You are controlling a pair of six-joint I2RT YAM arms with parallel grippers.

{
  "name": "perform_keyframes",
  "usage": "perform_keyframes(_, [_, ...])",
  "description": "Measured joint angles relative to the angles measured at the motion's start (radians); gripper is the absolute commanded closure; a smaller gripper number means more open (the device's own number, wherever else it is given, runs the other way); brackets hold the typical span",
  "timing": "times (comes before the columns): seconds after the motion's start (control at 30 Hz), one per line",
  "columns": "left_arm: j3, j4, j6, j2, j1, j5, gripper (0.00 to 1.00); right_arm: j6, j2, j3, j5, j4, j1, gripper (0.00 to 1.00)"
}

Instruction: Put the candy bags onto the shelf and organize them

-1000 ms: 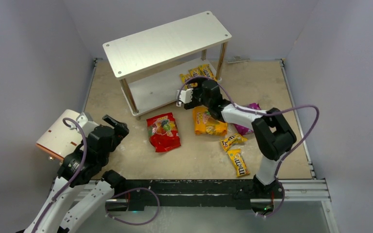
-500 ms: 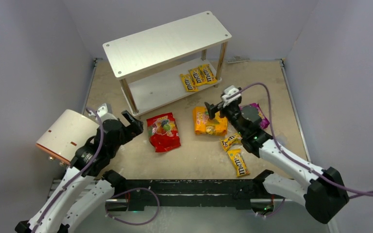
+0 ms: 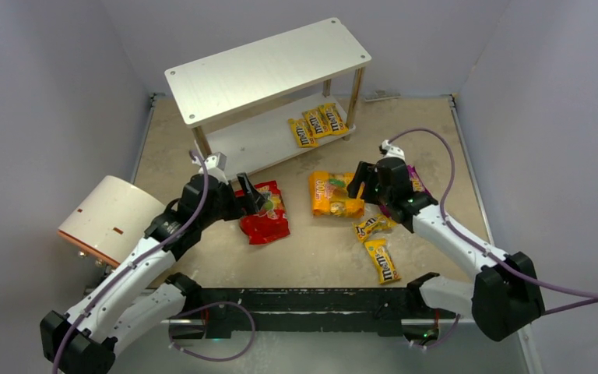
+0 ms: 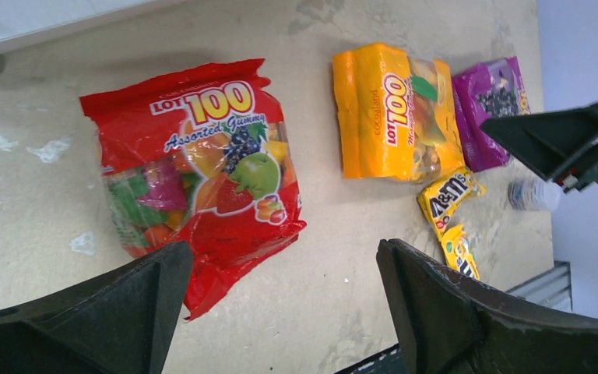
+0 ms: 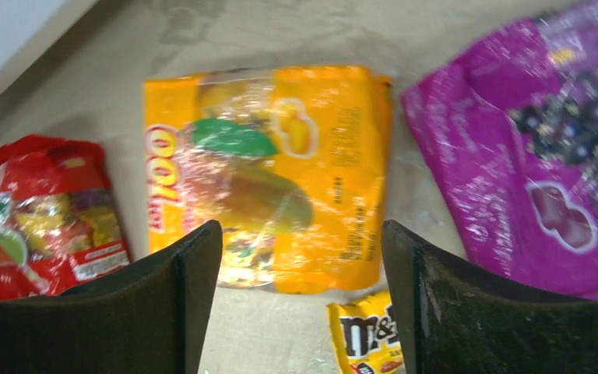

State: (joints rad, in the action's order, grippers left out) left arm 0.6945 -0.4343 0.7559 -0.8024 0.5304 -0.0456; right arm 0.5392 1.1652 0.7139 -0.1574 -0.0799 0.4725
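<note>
1. Top external view: the left gripper (image 3: 253,199) is hovering over the red bag (image 3: 265,214), jaws spread and gripping nothing. The right gripper (image 3: 362,183) is hanging at the right end of the orange bag (image 3: 331,195), likewise released and empty.
2. Both large bags are lying flat on the table (image 3: 311,249), in front of the shelf (image 3: 269,66). The purple bag (image 3: 415,178) is lying just right of the orange one, partly hidden under the right arm (image 3: 452,238). Three packets (image 3: 317,123) are sitting in a row at the right end of the lower board (image 3: 253,144); two more are lying on the table beside the right arm.
3. Risks, as judged:
   - Slip: the bags are glossy and flat, so a pinch on film alone could let go mid-carry.
   - Sag: a large bag held by one edge may droop and catch a board edge or a post (image 3: 356,89).
   - Knock-on: a large bag pushed onto the lower board could shove the three packets out of line — or off.
   - Drag: the right arm is working close over the purple bag and the loose packets, and a low sweep could scatter them.
   - Clash: both arms heading for the shelf together may be crossing paths.
</note>
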Motion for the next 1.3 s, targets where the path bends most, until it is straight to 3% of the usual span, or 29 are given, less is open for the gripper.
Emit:
perform_keyframes(0.13, [-0.006,0.031,-0.017,-0.019,0.0,0.053,0.04,0.051,0.031,-0.047,0.076,0.008,-0.092,0.34])
perform_keyframes(0.4, [-0.012,0.08,-0.018,-0.021,0.0,0.101,0.04,0.061,0.186,-0.101,0.189,0.114,-0.122,0.47])
perform_keyframes(0.47, [-0.02,0.084,-0.018,-0.021,0.0,0.109,0.04,0.06,0.201,-0.106,0.213,0.154,-0.126,0.57])
perform_keyframes(0.63, [-0.035,0.087,-0.02,-0.023,0.0,0.132,0.04,0.029,0.217,-0.137,0.291,0.273,-0.132,1.0])
perform_keyframes(0.8, [-0.039,0.105,-0.029,-0.028,0.0,0.155,0.04,-0.027,0.174,-0.169,0.364,0.351,-0.132,1.0])
perform_keyframes(1.03, [-0.073,0.195,-0.037,-0.064,0.0,0.227,0.04,-0.061,-0.028,-0.217,0.476,0.436,-0.13,1.0])
perform_keyframes(1.3, [-0.14,0.354,0.019,-0.152,0.0,0.308,0.04,0.066,-0.047,-0.185,0.54,0.447,-0.129,1.0])
